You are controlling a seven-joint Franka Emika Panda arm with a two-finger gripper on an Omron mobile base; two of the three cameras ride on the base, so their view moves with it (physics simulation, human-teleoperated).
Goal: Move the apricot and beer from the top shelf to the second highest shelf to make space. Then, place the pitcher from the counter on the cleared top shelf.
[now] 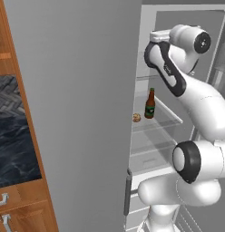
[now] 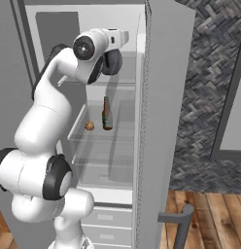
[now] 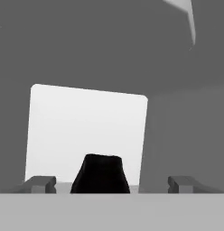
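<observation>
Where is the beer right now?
The beer stands upright on a glass fridge shelf below the top one, with the apricot beside it on its left in both base views.

Brown beer (image 1: 150,105) with green label, tan-orange apricot (image 1: 136,118).

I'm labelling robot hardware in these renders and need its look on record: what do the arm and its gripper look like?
The arm is glossy white, built of thick rounded segments, with black bands and caps at the joints and a long dark curved panel on the upper link. No cables or logos are legible. In the hand view the gripper shows two small, blocky grey fingertips.
</observation>
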